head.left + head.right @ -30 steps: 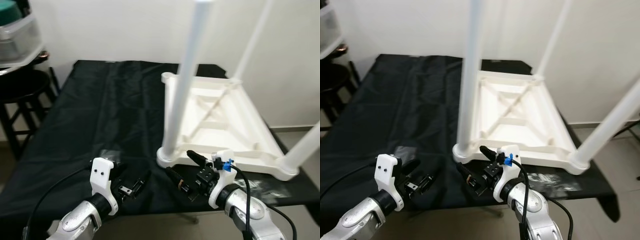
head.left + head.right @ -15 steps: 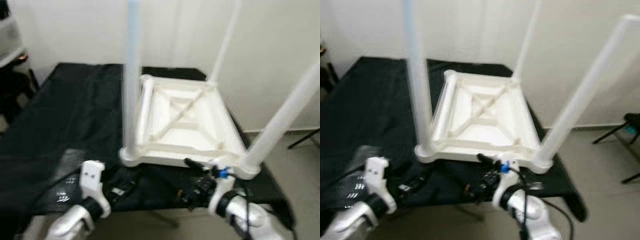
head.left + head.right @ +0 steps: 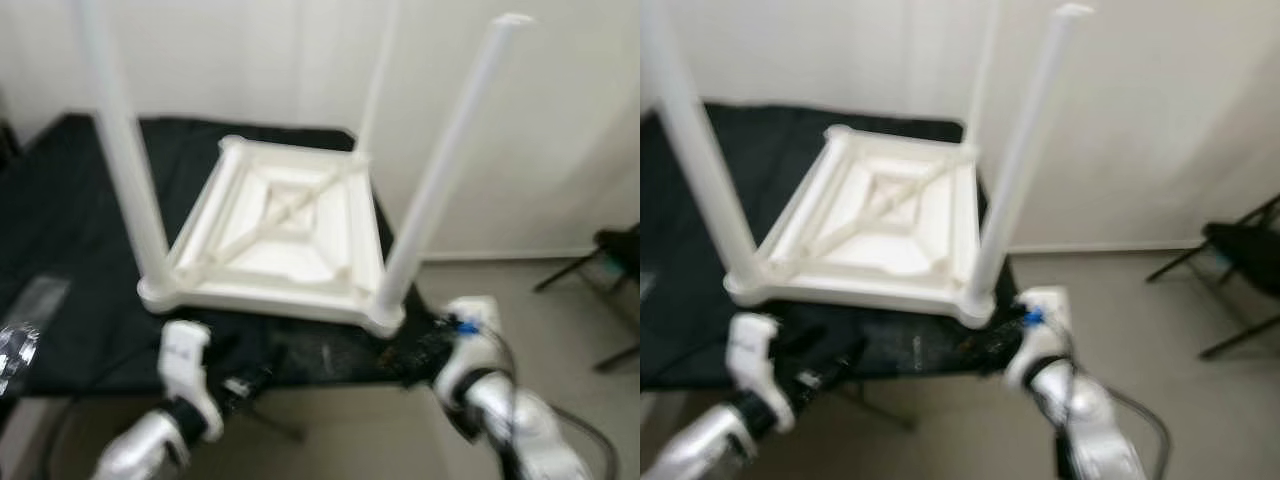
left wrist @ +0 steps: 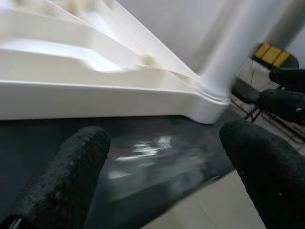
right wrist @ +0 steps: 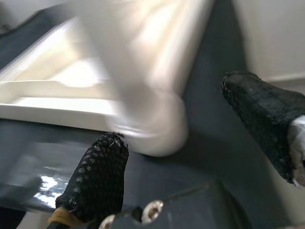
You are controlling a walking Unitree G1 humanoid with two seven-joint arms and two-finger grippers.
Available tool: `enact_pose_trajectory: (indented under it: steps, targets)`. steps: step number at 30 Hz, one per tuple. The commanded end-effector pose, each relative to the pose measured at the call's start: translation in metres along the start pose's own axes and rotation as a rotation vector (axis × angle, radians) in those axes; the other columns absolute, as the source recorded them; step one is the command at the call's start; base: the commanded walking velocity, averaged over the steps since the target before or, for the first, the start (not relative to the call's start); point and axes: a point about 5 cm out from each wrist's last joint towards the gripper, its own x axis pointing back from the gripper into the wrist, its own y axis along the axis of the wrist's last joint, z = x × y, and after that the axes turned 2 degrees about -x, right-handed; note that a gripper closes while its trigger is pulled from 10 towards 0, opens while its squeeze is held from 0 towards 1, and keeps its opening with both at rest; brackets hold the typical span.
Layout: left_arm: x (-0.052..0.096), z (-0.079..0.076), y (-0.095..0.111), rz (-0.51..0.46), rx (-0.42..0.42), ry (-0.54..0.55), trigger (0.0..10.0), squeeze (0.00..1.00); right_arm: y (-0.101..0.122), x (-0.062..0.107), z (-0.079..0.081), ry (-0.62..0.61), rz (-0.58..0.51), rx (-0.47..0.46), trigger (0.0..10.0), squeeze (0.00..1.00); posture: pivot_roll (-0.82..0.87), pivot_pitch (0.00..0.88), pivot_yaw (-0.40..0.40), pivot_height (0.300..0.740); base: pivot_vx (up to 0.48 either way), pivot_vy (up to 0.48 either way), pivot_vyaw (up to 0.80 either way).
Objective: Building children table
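White plastic, upside down: the children's table [image 3: 280, 235] lies on its top on a black cloth [image 3: 60, 270] that covers the table [image 3: 670, 360] carrying it, toward the right end. Three legs are up: the near-left leg [image 3: 120, 160], the near-right leg [image 3: 440, 170] and a far leg [image 3: 375, 85] against the wall. The far-left corner [image 3: 232, 146] looks bare to me, though the heads-up views are blurred, so I take that as a guess.

My left pincer [image 3: 245, 385] sits low at the near edge, released, its two fingers [image 4: 62, 176] spread wide with nothing between them, aimed along the near rim toward the near-right corner. My right pincer [image 5: 186, 157] is also released, empty, and pointed at the socket [image 5: 152, 129] where the near-right leg meets the frame, one finger to each side of it but not touching.

I judge the step in hand to be moving my whole body to the right past the table. To do it well I should keep my right fingers clear of the near-right leg, so they cannot lever it sideways. The left pincer should stay clear of the near rim [image 4: 95, 98] so the light frame does not slide on the slick cloth toward the right edge, which is close.
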Motion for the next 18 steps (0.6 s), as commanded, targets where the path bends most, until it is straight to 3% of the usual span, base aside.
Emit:
enact_pose_trajectory:
  steps: [1, 3, 5, 12, 18]
  targets:
    - [-0.004, -0.005, -0.002, 0.004, 0.012, -0.023, 10.0, 0.0, -0.005, 0.001, -0.006, -0.033, 0.014, -0.011, 10.0, 0.0, -0.1, 0.033, -0.083, 0.74, 0.0, -0.465, 0.0]
    - [-0.005, -0.005, -0.002, 0.001, 0.012, -0.024, 10.0, 0.0, -0.005, 0.0, -0.005, -0.038, 0.006, -0.02, 10.0, 0.0, -0.1, 0.03, -0.083, 0.74, 0.0, -0.465, 0.0]
    - [-0.006, -0.006, -0.001, -0.001, 0.012, -0.026, 10.0, 0.0, 0.001, 0.0, -0.005, -0.02, -0.048, -0.086, 10.0, 0.0, -0.1, 0.025, -0.082, 0.74, 0.0, -0.461, 0.0]
    - [-0.008, -0.003, 0.002, -0.013, 0.009, -0.022, 10.0, 0.0, -0.001, -0.004, -0.021, -0.096, -0.017, -0.048, 10.0, 0.0, -0.11, 0.031, -0.078, 0.74, 0.0, -0.465, 0.59]
    - [-0.009, -0.003, 0.002, -0.018, 0.011, -0.019, 10.0, 0.0, -0.002, -0.005, -0.022, -0.092, -0.015, -0.048, 10.0, 0.0, -0.12, 0.025, -0.079, 0.74, 0.0, -0.463, 0.69]
